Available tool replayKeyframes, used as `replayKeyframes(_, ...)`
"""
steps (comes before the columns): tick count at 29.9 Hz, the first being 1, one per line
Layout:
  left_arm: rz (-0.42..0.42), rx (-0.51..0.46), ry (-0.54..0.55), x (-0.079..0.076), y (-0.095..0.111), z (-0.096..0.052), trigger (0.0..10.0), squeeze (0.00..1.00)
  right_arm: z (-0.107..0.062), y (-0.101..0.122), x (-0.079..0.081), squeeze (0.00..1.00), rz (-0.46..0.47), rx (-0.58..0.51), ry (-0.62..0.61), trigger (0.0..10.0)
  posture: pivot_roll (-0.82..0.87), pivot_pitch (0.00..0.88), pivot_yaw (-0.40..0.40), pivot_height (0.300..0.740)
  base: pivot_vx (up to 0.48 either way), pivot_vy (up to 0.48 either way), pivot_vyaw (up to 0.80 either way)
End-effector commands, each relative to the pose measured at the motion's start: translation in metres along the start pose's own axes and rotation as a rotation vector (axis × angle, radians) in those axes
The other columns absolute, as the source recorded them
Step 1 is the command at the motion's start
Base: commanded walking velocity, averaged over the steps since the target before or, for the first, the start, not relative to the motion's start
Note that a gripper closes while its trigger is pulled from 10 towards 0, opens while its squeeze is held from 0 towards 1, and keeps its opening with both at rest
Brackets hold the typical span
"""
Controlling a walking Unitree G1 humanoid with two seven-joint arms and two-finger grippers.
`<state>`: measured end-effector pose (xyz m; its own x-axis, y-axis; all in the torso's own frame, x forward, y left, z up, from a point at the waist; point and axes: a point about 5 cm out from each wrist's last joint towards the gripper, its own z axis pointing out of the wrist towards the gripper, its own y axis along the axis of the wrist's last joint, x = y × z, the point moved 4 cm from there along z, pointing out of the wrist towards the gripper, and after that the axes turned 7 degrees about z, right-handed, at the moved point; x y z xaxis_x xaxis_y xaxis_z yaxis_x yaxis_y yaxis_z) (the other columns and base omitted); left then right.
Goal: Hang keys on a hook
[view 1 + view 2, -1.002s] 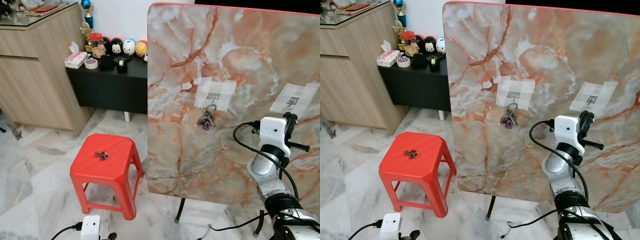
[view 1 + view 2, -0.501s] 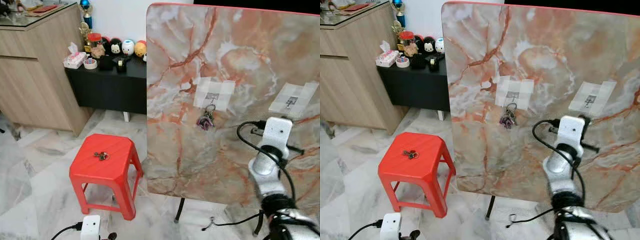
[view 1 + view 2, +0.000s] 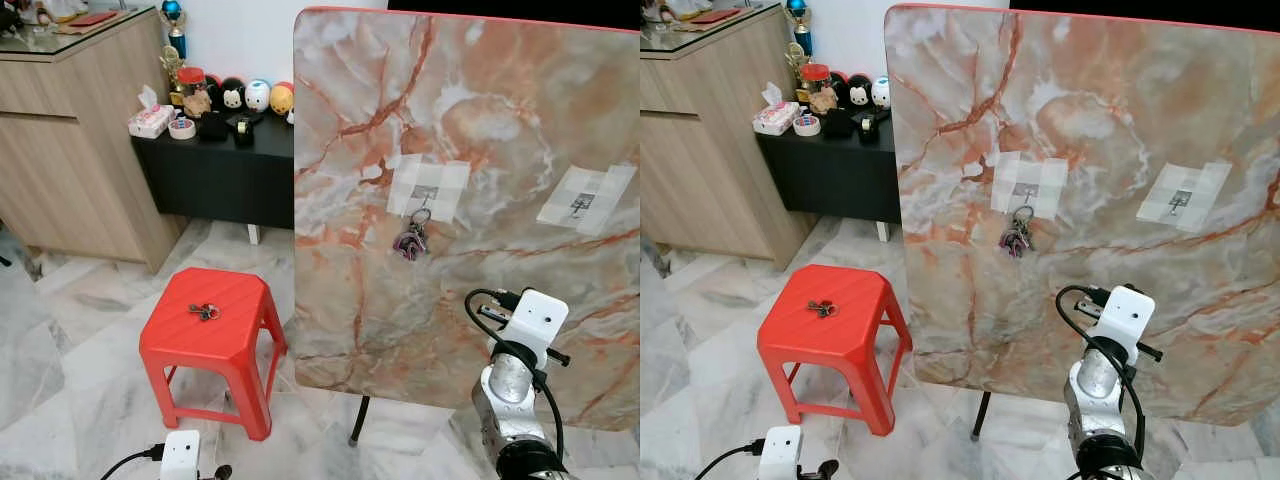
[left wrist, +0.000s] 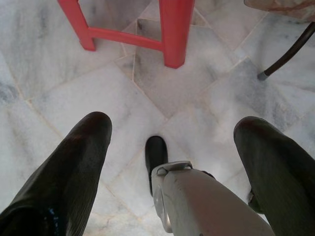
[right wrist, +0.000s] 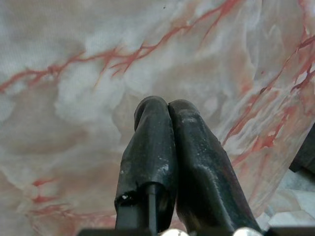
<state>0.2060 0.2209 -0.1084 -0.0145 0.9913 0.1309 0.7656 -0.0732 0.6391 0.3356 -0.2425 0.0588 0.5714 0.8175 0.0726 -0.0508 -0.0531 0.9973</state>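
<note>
The left gripper hangs low over the marble floor, fingers spread apart and empty. The right gripper, fingers pressed together with nothing between them, faces the marble-patterned board. One bunch of keys hangs on the taped hook; another key set lies on the red stool.

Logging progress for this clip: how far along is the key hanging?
Done: one bunch of keys hangs on the taped hook of the upright marbled board. In hand: nothing; the right gripper is shut and empty, the left gripper open. Left: the small keys on the red plastic stool; the second hook is bare.
</note>
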Motion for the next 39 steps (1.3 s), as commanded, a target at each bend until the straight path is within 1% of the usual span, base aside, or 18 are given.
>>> replayKeyframes(1, 0.02, 0.007, -0.006, -0.002, -0.002, 0.0, 10.0, 0.0, 0.006, 0.011, 0.0, 0.0, 0.023, -0.035, -0.002, 10.0, -0.03, 0.0, -0.058, 0.74, 0.0, -0.274, 0.0)
replayKeyframes(10, 0.03, 0.007, -0.008, -0.004, -0.002, 0.0, 10.0, 0.0, 0.007, 0.015, 0.004, 0.0, 0.034, -0.043, 0.019, 10.0, -0.03, 0.0, -0.061, 0.74, 0.0, -0.283, 0.0)
replayKeyframes(13, 0.017, 0.006, -0.004, -0.004, -0.002, 0.0, 10.0, 0.0, 0.007, 0.015, 0.004, 0.0, 0.032, -0.044, 0.02, 10.0, -0.03, 0.0, -0.06, 0.74, 0.0, 0.0, 0.0)
replayKeyframes(20, 0.028, -0.006, 0.0, -0.002, 0.001, 0.0, 10.0, 0.0, 0.01, 0.02, 0.002, 0.0, 0.033, -0.057, 0.017, 10.0, -0.03, 0.0, -0.06, 0.74, 0.0, 0.0, 0.0)
replayKeyframes(23, 0.027, -0.009, 0.002, -0.002, 0.002, 0.0, 10.0, 0.0, 0.011, 0.021, 0.004, 0.0, 0.036, -0.06, 0.02, 10.0, -0.03, 0.0, -0.062, 0.74, 0.0, -0.4, 0.0)
replayKeyframes(28, 0.016, -0.011, 0.002, -0.003, 0.002, 0.0, 10.0, 0.0, 0.012, 0.022, 0.004, 0.0, 0.037, -0.06, 0.023, 10.0, -0.03, 0.0, -0.063, 0.74, 0.0, 0.0, 0.0)
replayKeyframes(32, 0.005, -0.014, 0.004, -0.003, 0.003, 0.0, 10.0, 0.0, 0.015, 0.028, 0.005, 0.0, 0.024, -0.08, 0.027, 10.0, -0.03, 0.0, -0.063, 0.74, 0.0, 0.0, 0.0)
replayKeyframes(39, 0.006, -0.017, 0.005, -0.002, 0.004, 0.001, 10.0, 0.0, 0.032, 0.055, 0.008, 0.0, -0.03, -0.158, 0.01, 10.0, -0.03, 0.0, -0.059, 0.74, 0.0, 0.0, 0.0)
